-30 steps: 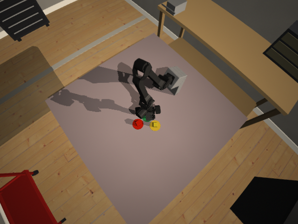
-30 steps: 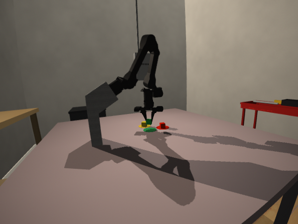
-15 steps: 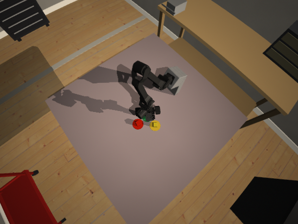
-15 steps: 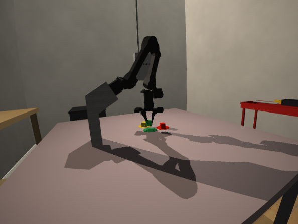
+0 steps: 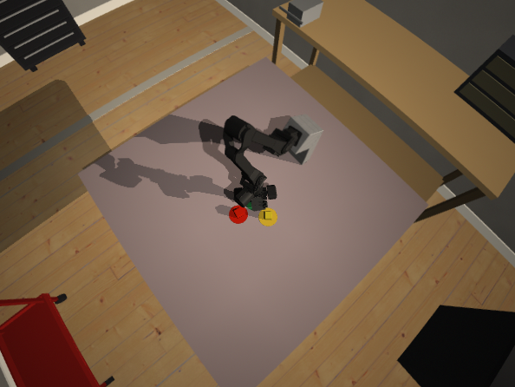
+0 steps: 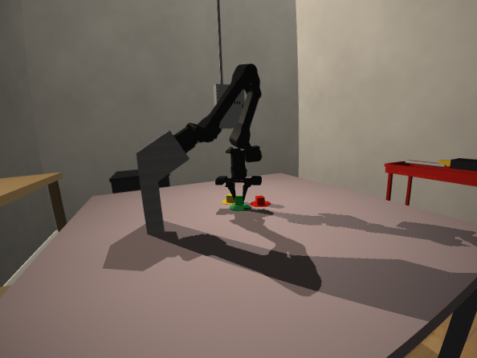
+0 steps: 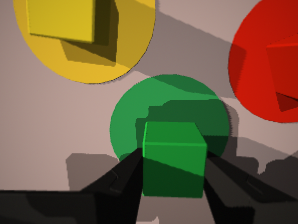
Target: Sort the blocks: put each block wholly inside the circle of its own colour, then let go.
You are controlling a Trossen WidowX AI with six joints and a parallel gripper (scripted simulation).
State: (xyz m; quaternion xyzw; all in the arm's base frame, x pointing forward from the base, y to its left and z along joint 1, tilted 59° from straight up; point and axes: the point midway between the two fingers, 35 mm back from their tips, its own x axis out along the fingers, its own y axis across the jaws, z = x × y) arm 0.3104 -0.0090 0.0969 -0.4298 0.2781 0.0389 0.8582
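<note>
The black claw [image 7: 172,165] is clamped partway shut on the small green cube [image 7: 174,150], held square and level over the flat green circle [image 7: 150,100] on the mauve table [image 6: 201,301].

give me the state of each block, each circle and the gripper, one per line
gripper: shut on the green block
green block: held over the green circle
green circle: no block released on it
yellow block: resting in the yellow circle
red block: resting in the red circle

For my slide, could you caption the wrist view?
Gripper holds green block over green circle.
</note>
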